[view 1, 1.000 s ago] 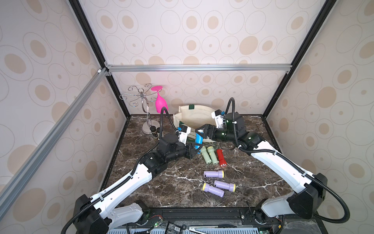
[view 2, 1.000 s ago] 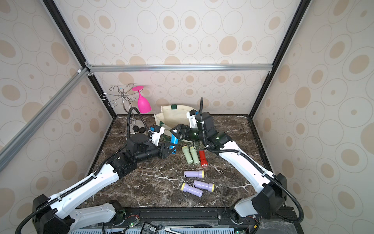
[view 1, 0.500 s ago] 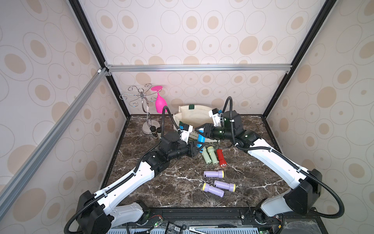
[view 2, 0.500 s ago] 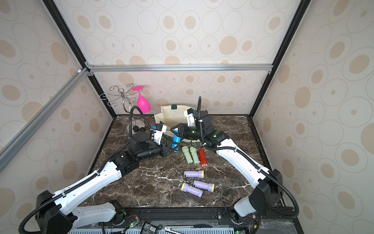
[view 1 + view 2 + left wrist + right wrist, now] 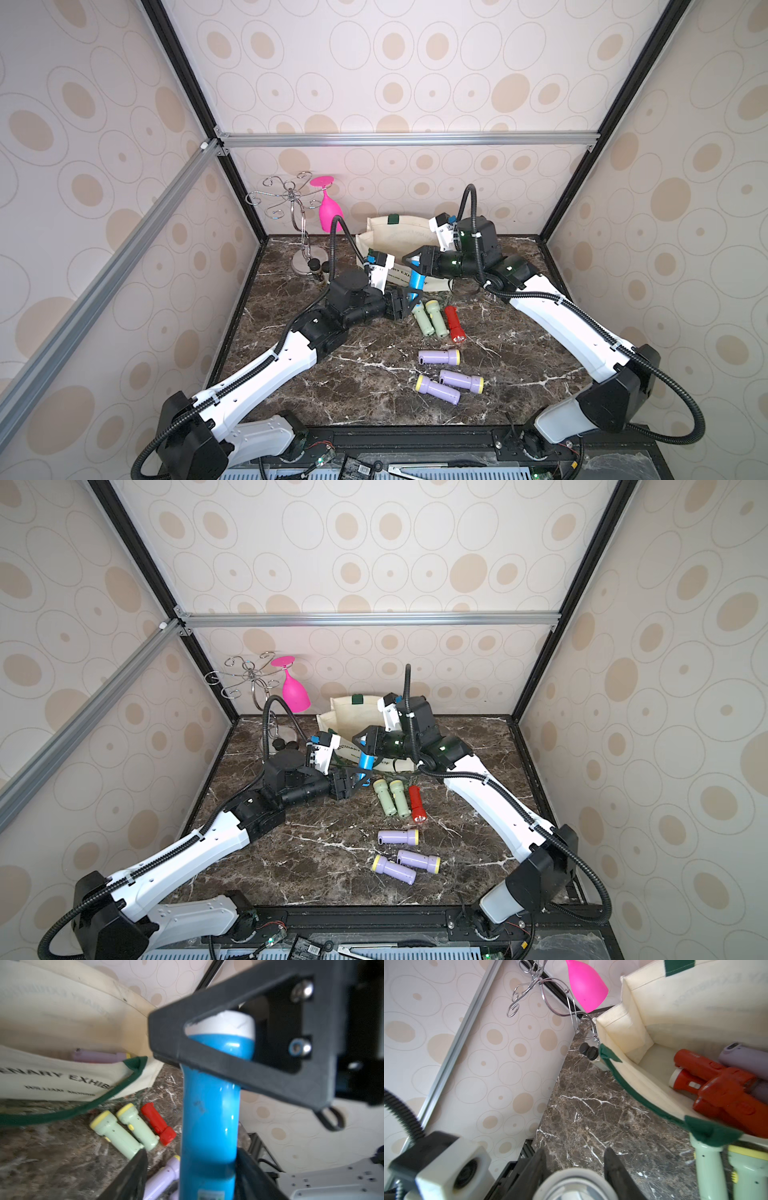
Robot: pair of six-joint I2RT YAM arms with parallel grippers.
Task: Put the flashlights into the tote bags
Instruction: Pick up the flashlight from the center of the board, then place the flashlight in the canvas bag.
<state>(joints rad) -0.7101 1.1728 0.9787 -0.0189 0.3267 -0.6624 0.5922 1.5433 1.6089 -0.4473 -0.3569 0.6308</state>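
brown marble tabletop (image 5: 374, 399) strewn with flashlights (image 5: 439, 357), cream oval-patterned walls (image 5: 415, 62), aluminium rails (image 5: 407, 139)

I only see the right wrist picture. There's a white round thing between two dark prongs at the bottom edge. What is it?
Observer: The white head of a blue flashlight; the left wrist view shows its long blue body.
Operator: Who is holding it?
Observer: The right gripper alone, shut on the head; the left gripper stands open around the lower end.
Operator: How many more lie loose?
Observer: Six in both top views: two pale green flashlights, one red flashlight, three lilac flashlights.
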